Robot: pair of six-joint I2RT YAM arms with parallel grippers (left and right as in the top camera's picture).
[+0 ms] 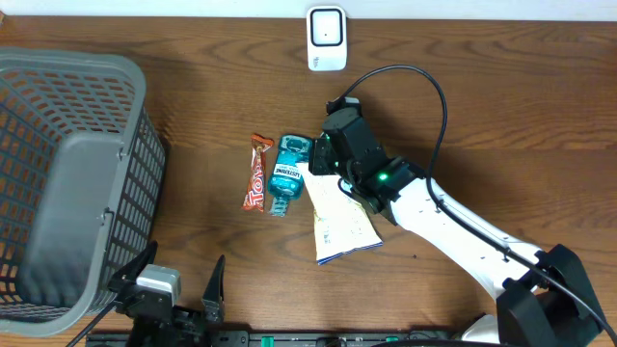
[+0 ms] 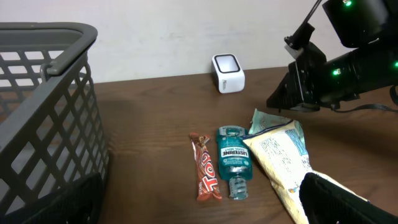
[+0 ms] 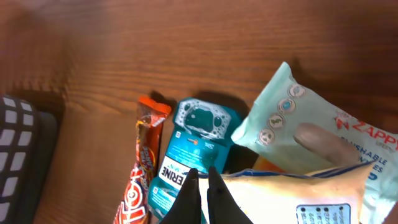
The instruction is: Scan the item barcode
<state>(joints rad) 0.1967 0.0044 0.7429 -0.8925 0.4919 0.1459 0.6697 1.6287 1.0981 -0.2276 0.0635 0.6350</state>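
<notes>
The right gripper (image 3: 200, 177) has its two fingers pressed together, tips down at the upper edge of the white crinkly foil snack bag (image 1: 342, 222). I can see nothing between them, though a thin fold of foil could be nipped there and I couldn't tell. The left gripper (image 1: 178, 284) sits at the near edge of the table with its fingers spread wide, holding nothing.

The bag lies flat near the middle of the table, printed panel up, partly over a pale green soft pack of wipes (image 3: 298, 124). Just beside it lie a teal plastic mouthwash bottle (image 1: 287, 176) and an orange-wrapped chocolate bar (image 1: 257, 173), side by side.

I'd take the bag for the item in hand. It looks light, puffy and slick, likely to crumple or skate away under a push. The crimped top seam seems the best place to pinch, since the belly would only dent. Its barcode would need to face the small white box-shaped scanner (image 1: 327, 39), which stands well apart at the far edge.

The dark brown wood-grain tabletop (image 1: 193, 106) looks smooth and offers little friction; a grey plastic lattice basket (image 1: 67, 63) fills the left side; behind is a plain pale wall (image 2: 155, 37).
</notes>
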